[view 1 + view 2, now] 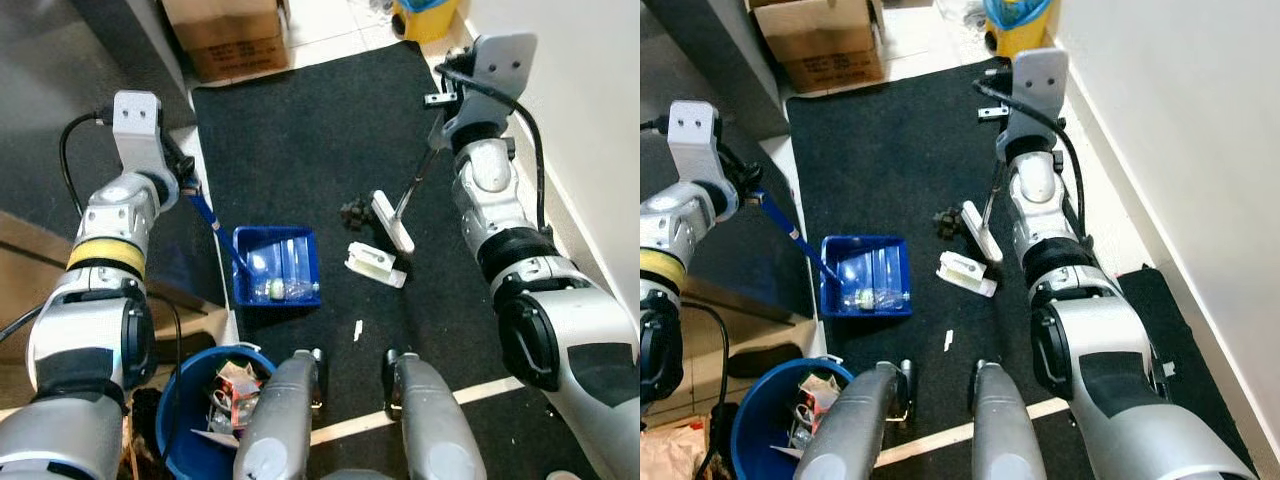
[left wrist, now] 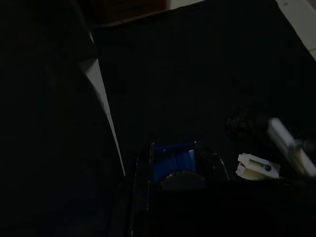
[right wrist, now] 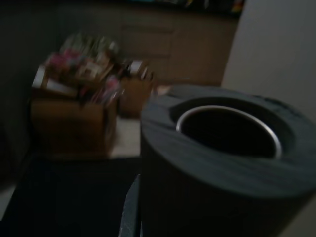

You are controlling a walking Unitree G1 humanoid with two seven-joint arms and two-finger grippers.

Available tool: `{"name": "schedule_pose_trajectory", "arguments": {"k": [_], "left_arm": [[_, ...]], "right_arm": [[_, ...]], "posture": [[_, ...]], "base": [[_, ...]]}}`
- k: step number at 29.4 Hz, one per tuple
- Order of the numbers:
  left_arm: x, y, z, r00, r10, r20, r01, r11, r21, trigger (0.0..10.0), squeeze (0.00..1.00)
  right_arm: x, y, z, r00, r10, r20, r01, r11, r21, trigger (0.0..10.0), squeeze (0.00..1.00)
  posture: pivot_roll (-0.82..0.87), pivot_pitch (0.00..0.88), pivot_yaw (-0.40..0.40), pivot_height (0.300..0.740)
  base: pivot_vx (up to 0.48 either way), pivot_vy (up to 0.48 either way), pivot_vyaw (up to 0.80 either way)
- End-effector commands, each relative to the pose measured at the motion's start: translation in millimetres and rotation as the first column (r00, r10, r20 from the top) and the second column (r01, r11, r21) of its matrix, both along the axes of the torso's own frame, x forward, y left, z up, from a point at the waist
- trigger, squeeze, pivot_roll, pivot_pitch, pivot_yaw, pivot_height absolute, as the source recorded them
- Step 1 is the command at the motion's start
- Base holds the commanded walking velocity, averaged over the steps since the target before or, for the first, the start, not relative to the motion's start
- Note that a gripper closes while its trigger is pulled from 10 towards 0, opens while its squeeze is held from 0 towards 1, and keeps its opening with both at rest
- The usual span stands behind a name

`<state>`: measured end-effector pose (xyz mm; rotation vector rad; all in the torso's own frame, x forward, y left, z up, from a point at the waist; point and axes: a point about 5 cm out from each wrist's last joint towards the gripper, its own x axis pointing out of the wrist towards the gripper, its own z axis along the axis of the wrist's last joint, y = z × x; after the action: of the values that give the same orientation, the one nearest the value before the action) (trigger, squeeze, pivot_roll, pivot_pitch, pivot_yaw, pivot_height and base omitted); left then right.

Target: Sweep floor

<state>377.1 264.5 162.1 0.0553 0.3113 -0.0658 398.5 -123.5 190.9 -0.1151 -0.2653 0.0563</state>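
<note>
From the head camera, one blue plastic dustpan (image 1: 277, 265) sits near the left edge of the black floor mat (image 1: 300, 130), holding a small pale bottle and scraps; its long blue handle (image 1: 205, 212) runs up to the left gripper (image 1: 186, 178), finger state impossible to tell. One round blue bin (image 1: 185, 400) off the mat's near-left corner holds wrappers. The right gripper (image 1: 440, 105) carries the metal pole of one white broom head (image 1: 392, 222), which rests mid-mat beside a dark clump (image 1: 352, 212) and a white flat packet (image 1: 375, 263). One cardboard box (image 1: 228, 40) stands beyond the far edge. The left wrist view is dark, showing dustpan and packet. The right wrist view shows a grey foam-sleeved tube end (image 3: 224, 148), its grasp unclear.
</note>
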Motion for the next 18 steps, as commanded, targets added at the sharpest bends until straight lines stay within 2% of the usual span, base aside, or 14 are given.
{"name": "schedule_pose_trajectory", "arguments": {"k": [1, 5, 7, 10, 14, 18], "left_arm": [[-2.8, -9.8, -2, 0.999, -0.039, 0.007, 0.039, 0.994, -0.104, 10.0, 0.0], [-7.1, -9.2, 5, 0.998, -0.058, 0.019, 0.06, 0.993, -0.103, 10.0, 0.0], [-17.6, -7.8, 14, 0.996, -0.075, 0.036, 0.079, 0.991, -0.104, 10.0, 0.0], [-20.6, -8.3, 17, 0.996, -0.08, 0.044, 0.084, 0.991, -0.108, 10.0, 0.0], [-25.1, -13.3, 15, 0.996, -0.087, 0.031, 0.09, 0.991, -0.103, 10.0, 0.0], [-21.5, -16.2, 7, 0.997, -0.083, 0.01, 0.084, 0.993, -0.08, 10.0, 0.0]], "right_arm": [[-4.4, 7.2, -25, 0.994, 0.014, -0.109, -0.018, 0.999, -0.036, 10.0, 0.0], [-5.8, 12.2, -32, 0.988, 0.029, -0.149, -0.035, 0.999, -0.037, 10.0, 0.0], [-7.3, 19.8, -42, 0.974, 0.07, -0.217, -0.072, 0.997, -0.005, 10.0, 0.0], [-7.6, 21.9, -43, 0.97, 0.086, -0.227, -0.086, 0.996, 0.007, 10.0, 0.0], [-7.6, 27.2, -42, 0.959, 0.155, -0.236, -0.129, 0.984, 0.12, 10.0, 0.0], [-8.6, 33.9, -38, 0.955, 0.222, -0.198, -0.183, 0.963, 0.197, 10.0, 0.0]], "posture": [[0.18, 0.352, 0.042, 0.74], [0.21, 0.371, 0.047, 0.74], [0.23, 0.381, 0.048, 0.74], [0.23, 0.385, 0.045, 0.74], [0.2, 0.359, 0.035, 0.74], [0.16, 0.339, 0.031, 0.74]], "base": [[0.0, 0.0, 0.0], [0.0, 0.0, 0.0], [0.0, 0.0, 0.0], [0.0, 0.0, 0.0], [0.0, 0.0, 0.0], [0.0, 0.0, 0.0]]}}
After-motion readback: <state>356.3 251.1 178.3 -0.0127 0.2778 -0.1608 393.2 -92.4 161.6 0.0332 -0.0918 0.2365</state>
